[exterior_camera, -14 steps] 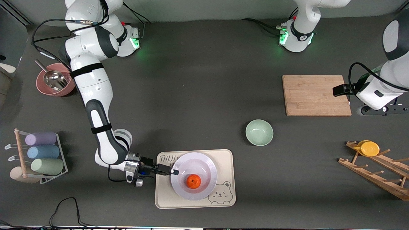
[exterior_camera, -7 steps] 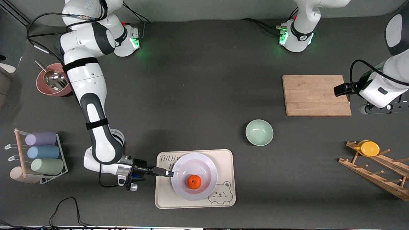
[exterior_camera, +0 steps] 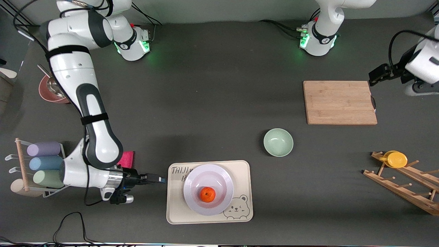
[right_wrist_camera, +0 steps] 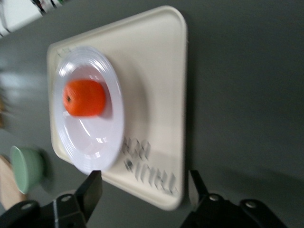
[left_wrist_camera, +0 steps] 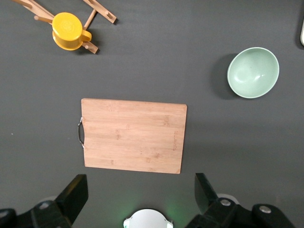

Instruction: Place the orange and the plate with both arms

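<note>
The orange (exterior_camera: 208, 194) lies in the white plate (exterior_camera: 212, 175), which sits on the cream bear tray (exterior_camera: 243, 171). My right gripper (exterior_camera: 159, 178) is open and empty, low beside the tray's edge toward the right arm's end of the table, apart from the plate. Its wrist view shows the orange (right_wrist_camera: 84, 98), the plate (right_wrist_camera: 90, 140) and the tray (right_wrist_camera: 156, 90) ahead of the open gripper (right_wrist_camera: 145, 187). My left gripper (exterior_camera: 376, 74) is open and empty, up over the table by the cutting board's corner; it also shows in the left wrist view (left_wrist_camera: 138, 192).
A wooden cutting board (exterior_camera: 339, 102) and a pale green bowl (exterior_camera: 278, 142) lie toward the left arm's end. A wooden rack (exterior_camera: 404, 187) holds a yellow cup (exterior_camera: 396, 159). A cup rack (exterior_camera: 44, 164), pink cloth (exterior_camera: 127, 159) and pink bowl (exterior_camera: 48, 94) sit near the right arm.
My right gripper has drawn back from the plate's rim, off the tray, toward the right arm's end. My left gripper has moved from beside the cutting board toward the robots' bases.
</note>
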`<state>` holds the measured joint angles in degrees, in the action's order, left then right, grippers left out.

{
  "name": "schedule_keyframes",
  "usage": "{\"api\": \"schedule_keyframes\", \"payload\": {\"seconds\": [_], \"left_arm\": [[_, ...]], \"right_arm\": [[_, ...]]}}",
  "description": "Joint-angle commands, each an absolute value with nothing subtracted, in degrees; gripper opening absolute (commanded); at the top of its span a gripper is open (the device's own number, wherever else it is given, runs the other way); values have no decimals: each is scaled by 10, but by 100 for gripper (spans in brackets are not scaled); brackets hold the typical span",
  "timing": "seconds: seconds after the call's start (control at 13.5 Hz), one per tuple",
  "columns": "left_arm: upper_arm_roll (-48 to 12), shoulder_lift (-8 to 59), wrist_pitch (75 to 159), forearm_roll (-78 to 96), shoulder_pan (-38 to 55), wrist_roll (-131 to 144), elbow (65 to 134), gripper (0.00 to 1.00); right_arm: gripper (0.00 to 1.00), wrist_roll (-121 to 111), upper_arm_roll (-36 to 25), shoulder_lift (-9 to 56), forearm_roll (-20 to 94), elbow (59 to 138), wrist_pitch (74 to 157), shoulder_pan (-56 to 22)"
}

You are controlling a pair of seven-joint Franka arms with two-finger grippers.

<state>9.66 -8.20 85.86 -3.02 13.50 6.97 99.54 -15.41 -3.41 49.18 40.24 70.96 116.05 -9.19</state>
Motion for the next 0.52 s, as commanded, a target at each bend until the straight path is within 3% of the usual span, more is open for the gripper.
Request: {"api": "schedule_keyframes", "payload": {"seconds": [0.0,0.15,0.3,0.44], "left_arm": [[76,-118,857,-30,105,79,1020,100],[-8,-117,856,-20,11,76,1015,100],[-36,-110,853,-19,-27,77,1000,100],[-61,-106,851,-20,-57,73,989,100]], "right_arm": [[100,-103,-63,378,300,763,1055,-93],[100,-104,-91,328,253,763,966,-94],[100,-104,-115,284,223,762,896,-87],[100,-103,-117,224,113,762,876,-86]]}}
